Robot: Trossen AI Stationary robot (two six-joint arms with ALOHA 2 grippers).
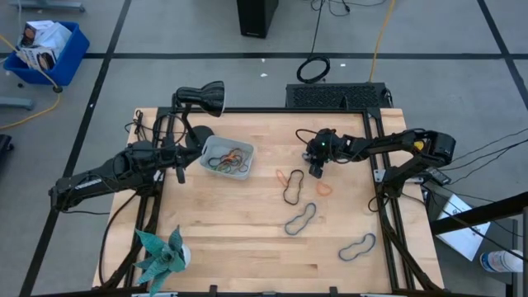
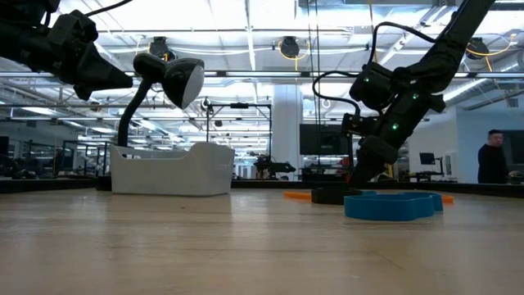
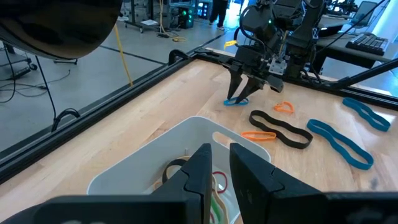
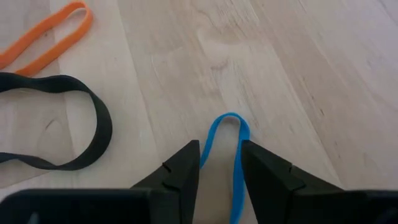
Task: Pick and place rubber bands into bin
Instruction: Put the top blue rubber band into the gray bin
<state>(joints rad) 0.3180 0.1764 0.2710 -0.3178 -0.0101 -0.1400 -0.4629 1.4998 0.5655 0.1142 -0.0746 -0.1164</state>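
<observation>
- Blue rubber band (image 4: 225, 146) on the wooden table (image 1: 247, 239), a small loop lying between the tips of the right gripper (image 4: 219, 163); fingers (image 4: 180, 168) apart, straddling it, not clamped.
- Right gripper (image 1: 316, 169) low at about 1 o'clock from table centre, pointed down at the wood.
- Black band (image 1: 293, 191) and orange band (image 1: 288, 176) just beside, toward 7 and 9 o'clock of the gripper.
- Small orange loop (image 1: 324, 187) at its 5 o'clock.
- Two larger blue bands (image 1: 300, 219) (image 1: 358, 247) farther toward 6 o'clock.
- Bin (image 1: 214, 151) at 10 o'clock of centre, several bands (image 1: 231, 160) heaped inside.
- Left gripper (image 3: 221, 165) raised over the bin's near edge, fingers close with a narrow gap, nothing held.
</observation>
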